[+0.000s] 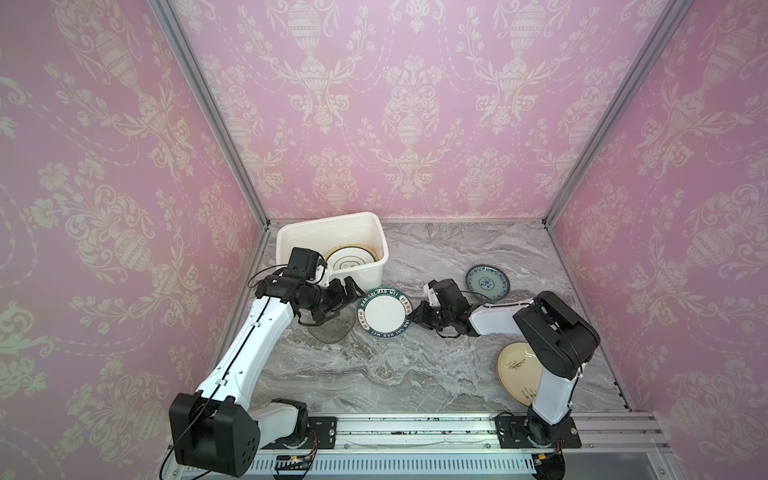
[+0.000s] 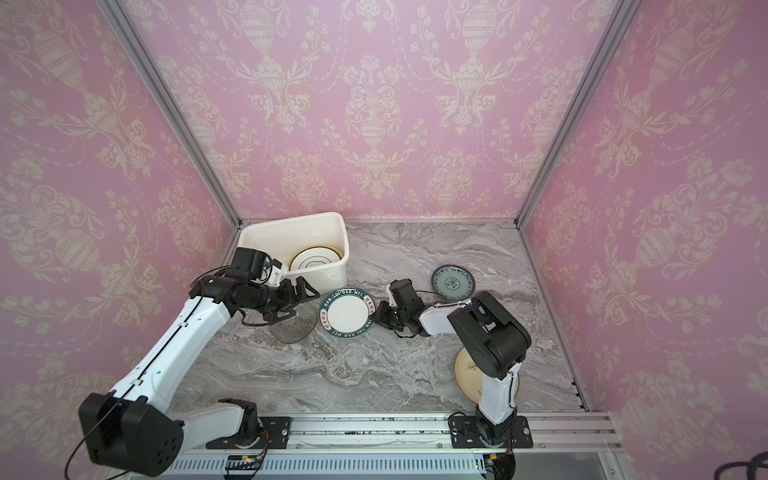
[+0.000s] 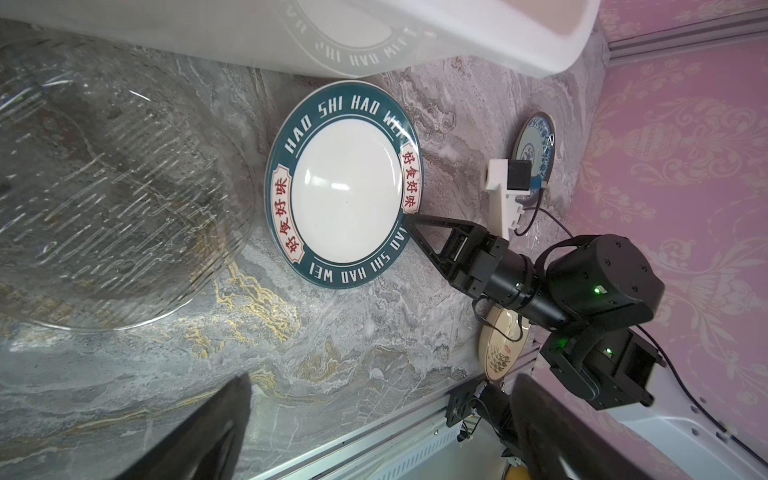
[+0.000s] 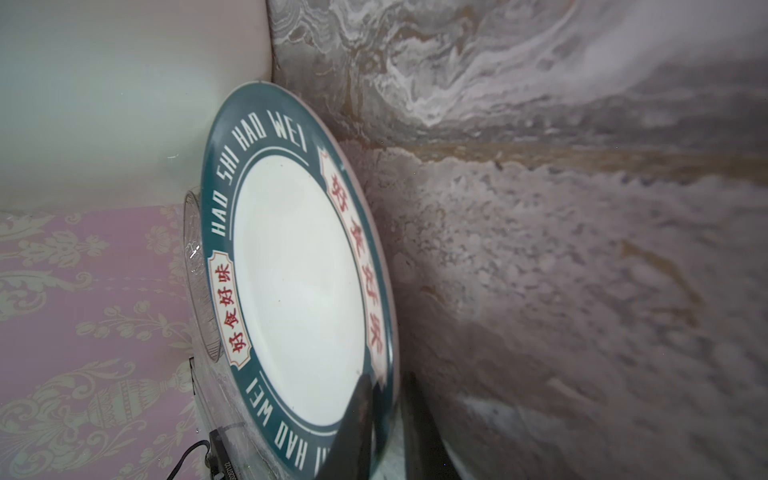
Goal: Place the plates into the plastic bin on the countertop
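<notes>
Four plates lie out on the bench [image 1: 415,374], and more are stacked in the plastic bin [image 1: 361,276] at the back left, so I judge the job partway done. Starting at the left, the stacked plates [image 1: 347,261] sit toward the bin's near right corner. A plate let go from any height could land on their edge and chip it. Just in front of the bin the left jaws are spread wide and empty, hanging over the clear glass plate [image 1: 332,330]. They stand close to the path a plate must take to the bin, and a lift that swings that way could strike them. Next comes the green-rimmed plate [image 1: 384,313], which looks to lie flat on the bench just beside the glass one and near the bin's wall; whether the two rims touch I cannot tell. The right jaws pinch its right-hand rim from above and below, and that is the main worry. A narrow hold at one edge of a glazed, heavy-looking plate may let it pivot or slide out, and its far rim could then drag into the glass plate or knock the bin. Further right, the blue-patterned plate [image 1: 487,282] lies close behind the right wrist, and the cream plate [image 1: 513,365] sits partly under the right arm's elbow — a hasty swing back could clip either.
</notes>
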Controlling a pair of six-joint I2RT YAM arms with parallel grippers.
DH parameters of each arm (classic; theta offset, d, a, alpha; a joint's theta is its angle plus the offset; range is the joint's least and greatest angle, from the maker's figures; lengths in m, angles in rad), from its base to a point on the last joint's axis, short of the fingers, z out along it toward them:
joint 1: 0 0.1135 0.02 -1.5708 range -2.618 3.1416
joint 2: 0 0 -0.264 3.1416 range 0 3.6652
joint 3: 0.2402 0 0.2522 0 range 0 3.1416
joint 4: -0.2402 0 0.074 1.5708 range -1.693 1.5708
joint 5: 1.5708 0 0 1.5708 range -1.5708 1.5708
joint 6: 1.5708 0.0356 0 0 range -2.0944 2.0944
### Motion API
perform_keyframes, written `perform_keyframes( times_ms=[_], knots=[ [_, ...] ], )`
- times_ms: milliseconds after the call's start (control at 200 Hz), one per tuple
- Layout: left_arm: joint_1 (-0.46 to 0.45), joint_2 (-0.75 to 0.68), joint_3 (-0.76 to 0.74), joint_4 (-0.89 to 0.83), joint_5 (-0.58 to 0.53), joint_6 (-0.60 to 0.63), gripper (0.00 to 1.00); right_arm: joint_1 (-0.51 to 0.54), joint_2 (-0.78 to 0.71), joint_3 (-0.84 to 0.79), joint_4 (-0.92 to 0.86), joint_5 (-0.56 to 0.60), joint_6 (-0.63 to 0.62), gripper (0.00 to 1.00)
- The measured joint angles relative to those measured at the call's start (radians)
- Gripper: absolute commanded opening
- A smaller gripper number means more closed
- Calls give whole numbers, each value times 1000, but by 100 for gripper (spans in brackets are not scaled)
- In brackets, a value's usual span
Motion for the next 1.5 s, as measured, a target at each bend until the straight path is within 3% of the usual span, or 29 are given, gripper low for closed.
perform_keyframes(
  times_ms=[200,535,781,1056,1501],
  knots=[
    [-1,31,0,11,0,5,99,0,-10,5,-10,3,5,2],
    [-49,92,1,22,-4,57,99,-44,-165,-84,-171,11,-30,1],
    [-173,219,13,35,-8,138,97,-94,-283,-190,-246,-1,-53,4],
    [-250,312,-43,124,19,202,95,-126,-369,-241,-314,-11,-71,6],
    [-288,396,-169,380,80,214,86,-134,-384,-256,-364,-35,-90,12]
  ],
)
